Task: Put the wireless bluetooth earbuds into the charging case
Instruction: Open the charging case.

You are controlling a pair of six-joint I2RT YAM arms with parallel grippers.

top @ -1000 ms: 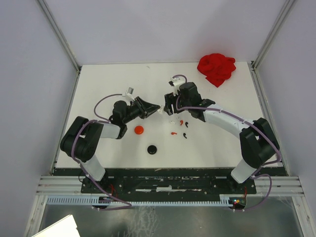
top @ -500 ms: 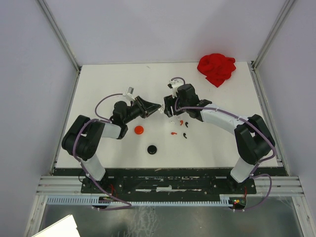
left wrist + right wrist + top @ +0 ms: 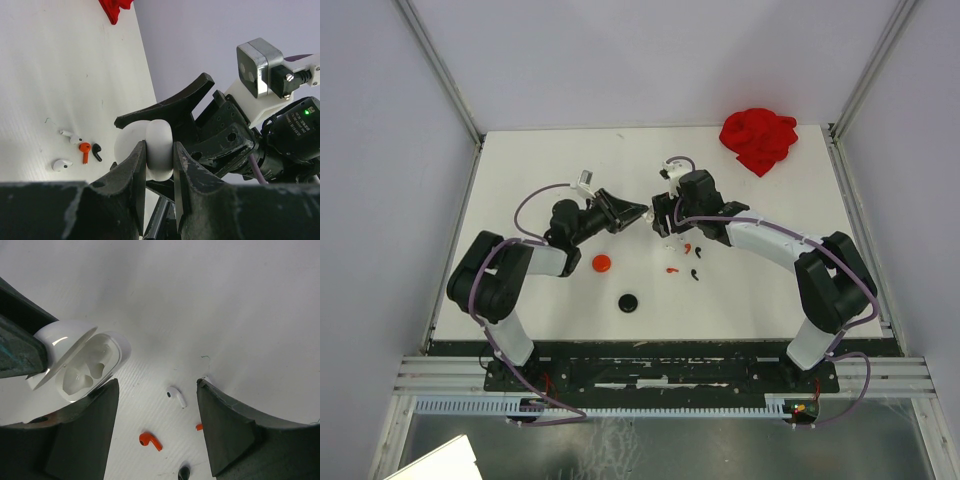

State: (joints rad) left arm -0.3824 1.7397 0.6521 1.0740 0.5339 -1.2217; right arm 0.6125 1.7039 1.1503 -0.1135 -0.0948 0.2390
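Several tiny comma-shaped plastic earbuds (image 3: 176,396) loose on white worktop (image 3: 240,300), lower centre: light, slick, probably best pinched across stem. Left end effector (image 3: 159,150) clamped on glossy white charging case (image 3: 80,365); right end effector (image 3: 155,390) spread wide, empty.

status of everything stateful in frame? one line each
White clamshell charging case: lid open, wells empty, held.
Left gripper: shut on the case.
Right gripper: open, holding nothing.
White comma-shaped earbud: loose on table.
Red earbud: loose on table.
Black earbud: loose on table.
Red round disc: flat on table.
Black round disc: flat on table.
Red cloth: crumpled.
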